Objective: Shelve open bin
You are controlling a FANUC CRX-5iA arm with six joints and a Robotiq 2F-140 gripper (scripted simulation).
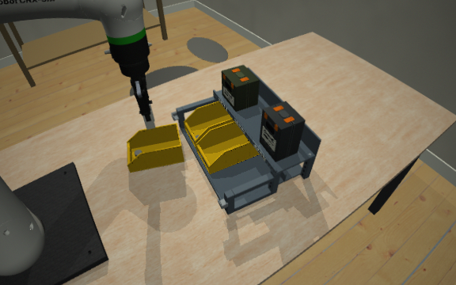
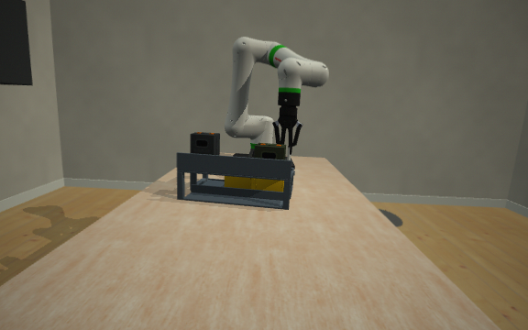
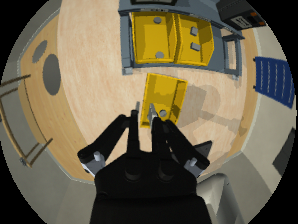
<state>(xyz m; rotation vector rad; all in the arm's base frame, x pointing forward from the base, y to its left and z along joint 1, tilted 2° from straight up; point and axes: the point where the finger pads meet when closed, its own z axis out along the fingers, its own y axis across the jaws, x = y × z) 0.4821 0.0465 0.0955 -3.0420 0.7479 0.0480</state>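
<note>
The pale wooden table (image 1: 331,87) fills most of the top view, running from the lower left to the right edge. Right of centre stands the grey metal shelf unit (image 1: 309,147), with two dark box-shaped cases with orange tabs (image 1: 241,87) on its upper board and two yellow open-front bins (image 1: 220,142) side by side in the row below; the free place (image 1: 248,180) lies at the row's lower end, behind the front lip. Just left of the shelf, on the table, sits the yellow open-front plastic bin (image 1: 154,148) that must be moved. Above its upper edge hangs the black two-finger gripper (image 1: 146,115), its fingers drawn nearly together with nothing between them and, as far as I can tell, clear of the bin.

The loose bin's long axis runs roughly left to right in the top view, its cut-down open front towards the left, away from the shelf, with a small grey part (image 1: 137,152) near that end.

Risks, as I judge them: the narrow fingers may pinch only the thin side wall, so the bin could tilt on lifting and spill its part. The rear end may also catch the front lip or the overhead board, or nudge the neighbouring bin.
</note>
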